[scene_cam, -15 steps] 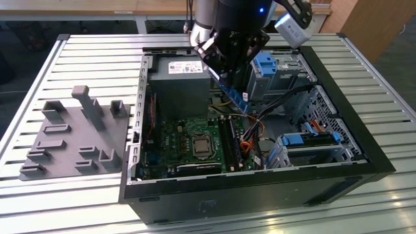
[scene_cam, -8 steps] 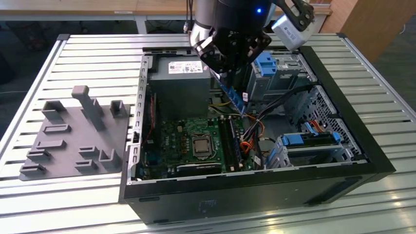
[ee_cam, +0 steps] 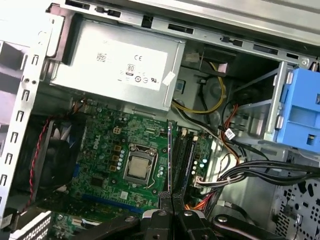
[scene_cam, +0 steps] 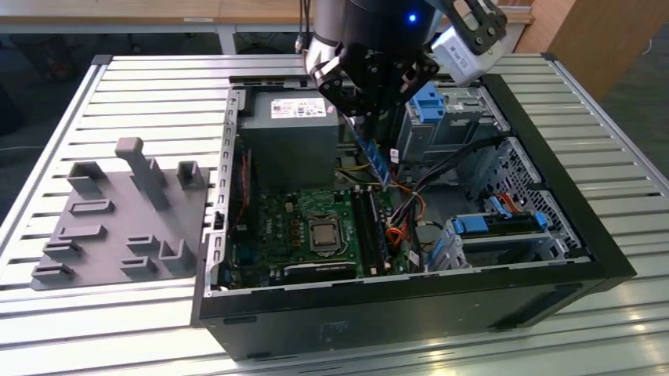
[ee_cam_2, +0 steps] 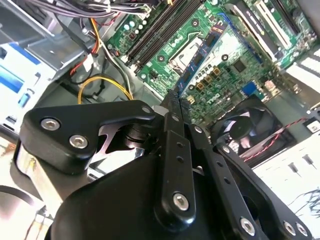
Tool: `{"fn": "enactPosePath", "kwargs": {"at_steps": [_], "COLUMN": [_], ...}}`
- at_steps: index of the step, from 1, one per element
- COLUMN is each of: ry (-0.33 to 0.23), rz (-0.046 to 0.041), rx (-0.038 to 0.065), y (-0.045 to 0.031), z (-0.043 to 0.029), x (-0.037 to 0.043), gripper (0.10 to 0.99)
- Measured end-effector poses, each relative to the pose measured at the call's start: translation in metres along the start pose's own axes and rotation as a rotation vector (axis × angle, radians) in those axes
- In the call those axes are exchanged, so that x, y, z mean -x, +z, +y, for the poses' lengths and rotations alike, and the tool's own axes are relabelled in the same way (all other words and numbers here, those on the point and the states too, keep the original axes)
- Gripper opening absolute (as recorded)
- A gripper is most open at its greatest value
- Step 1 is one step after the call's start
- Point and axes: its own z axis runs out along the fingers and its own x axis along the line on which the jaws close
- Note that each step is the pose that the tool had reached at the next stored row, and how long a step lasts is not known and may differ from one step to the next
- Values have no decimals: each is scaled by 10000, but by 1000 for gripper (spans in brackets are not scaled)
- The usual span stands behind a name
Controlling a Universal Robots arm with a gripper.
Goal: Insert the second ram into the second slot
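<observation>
Toward the tabletop's edge at the exterior view's left, a grey moulded holder [scene_cam: 115,219] with blocky upright pegs sits on the ribbed metal tabletop [scene_cam: 136,86]. Beside it, the open black computer case [scene_cam: 418,313] bares a boxy grey power supply [scene_cam: 287,133] with a pale label. Below that is a green motherboard [scene_cam: 303,227], studded with small parts around a square silvery processor [ee_cam: 137,166].

Above the board hangs the gripper [scene_cam: 366,121], its black fingers [ee_cam_2: 173,140] pinching the second ram [scene_cam: 377,160]. The thin blue stick is held on edge, clear of the board, over the long black memory slots [ee_cam: 184,155] just beside the processor.

Judged from this, the step in hand is the approach: the stick is carried but not seated. Seating would call for its lower edge to be parallel to the second slot and squarely above it, then a straight, firm push.

At the exterior view's right, glossy blue plastic drive brackets [scene_cam: 431,106] and bundled black cables [scene_cam: 460,157] crowd that side of the case.
</observation>
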Motion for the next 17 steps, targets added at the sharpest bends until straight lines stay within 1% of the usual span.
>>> {"fn": "enactPosePath", "kwargs": {"at_steps": [17], "ry": [2185], "rz": [-77], "rx": [-8], "y": [13], "z": [0], "x": [0], "gripper": [118]}}
